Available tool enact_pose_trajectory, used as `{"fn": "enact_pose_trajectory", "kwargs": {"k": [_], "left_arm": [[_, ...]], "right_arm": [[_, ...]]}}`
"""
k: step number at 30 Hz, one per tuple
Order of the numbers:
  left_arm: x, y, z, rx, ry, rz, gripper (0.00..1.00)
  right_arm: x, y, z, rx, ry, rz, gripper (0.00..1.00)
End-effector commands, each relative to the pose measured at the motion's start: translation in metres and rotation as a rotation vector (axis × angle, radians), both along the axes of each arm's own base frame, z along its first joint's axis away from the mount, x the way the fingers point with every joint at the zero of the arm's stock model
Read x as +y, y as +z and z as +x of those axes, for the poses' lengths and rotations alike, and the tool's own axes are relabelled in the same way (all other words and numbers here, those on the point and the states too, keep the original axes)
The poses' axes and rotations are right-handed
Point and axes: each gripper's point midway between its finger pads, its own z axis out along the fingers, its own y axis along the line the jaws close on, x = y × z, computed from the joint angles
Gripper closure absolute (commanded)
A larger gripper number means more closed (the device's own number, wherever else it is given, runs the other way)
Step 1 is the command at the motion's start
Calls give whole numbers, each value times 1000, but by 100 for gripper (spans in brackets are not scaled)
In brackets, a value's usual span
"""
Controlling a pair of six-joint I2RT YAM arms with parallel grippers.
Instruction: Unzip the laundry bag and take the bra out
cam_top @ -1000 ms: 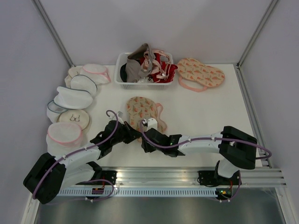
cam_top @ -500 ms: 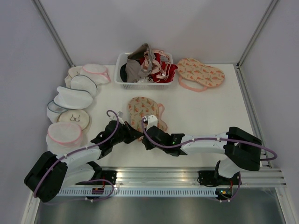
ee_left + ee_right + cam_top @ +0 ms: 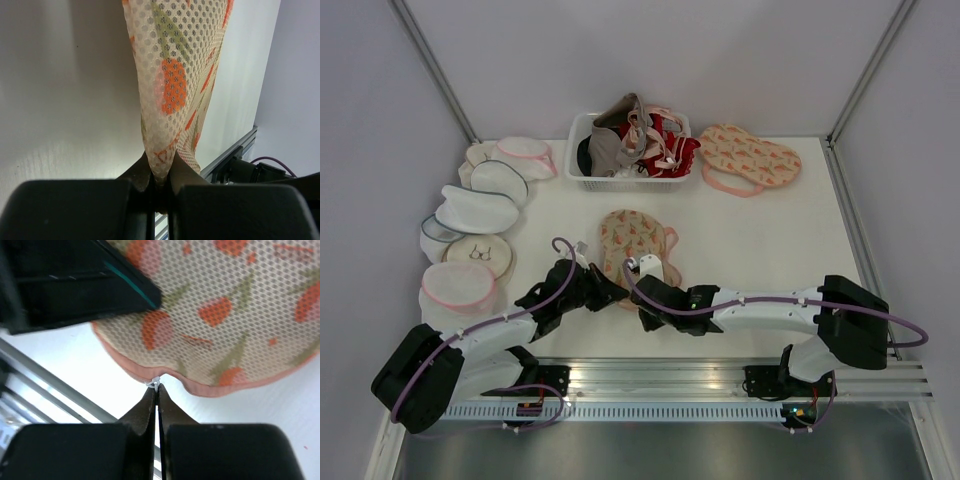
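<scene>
The laundry bag (image 3: 632, 238), a peach pouch with watermelon print and pink trim, lies at the table's front centre. My left gripper (image 3: 611, 293) is shut on a pinched fold of the bag's mesh at its near left edge. The fold rises from the jaws in the left wrist view (image 3: 170, 75). My right gripper (image 3: 640, 292) is shut on the small white zipper pull (image 3: 155, 383) at the bag's pink edge (image 3: 225, 315). The left gripper's black body (image 3: 65, 285) lies just beside it. The bra is not in view.
A white basket (image 3: 582, 178) of red, pink and grey garments stands at the back. A second watermelon pouch (image 3: 750, 158) lies to its right. Several white mesh round pouches (image 3: 475, 210) lie along the left. An aluminium rail (image 3: 720, 375) runs along the near edge.
My right gripper has moved a little to the right with the zipper pull, and its elbow has swung right. The bag's near edge has shifted slightly. The left gripper has kept its hold.
</scene>
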Motion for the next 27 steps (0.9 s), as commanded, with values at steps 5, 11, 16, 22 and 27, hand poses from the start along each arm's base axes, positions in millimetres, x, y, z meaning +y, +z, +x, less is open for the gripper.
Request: {"fn": "enact_pose_trajectory", "kwargs": {"k": [5, 11, 16, 22, 27], "left_arm": [[2, 20, 18, -71, 14, 2, 98], [2, 32, 20, -105, -37, -21, 98], [-1, 47, 26, -189, -172, -34, 98], [-25, 56, 33, -230, -381, -64, 98], [-40, 50, 57, -236, -423, -57, 54]], "right_arm": [[-85, -42, -14, 64, -120, -336, 100], [-111, -51, 3, 17, -243, -481, 99], [-132, -32, 25, -77, -371, -539, 99], [-147, -7, 36, -161, -435, -537, 100], [-141, 3, 35, -161, -414, -457, 100]]}}
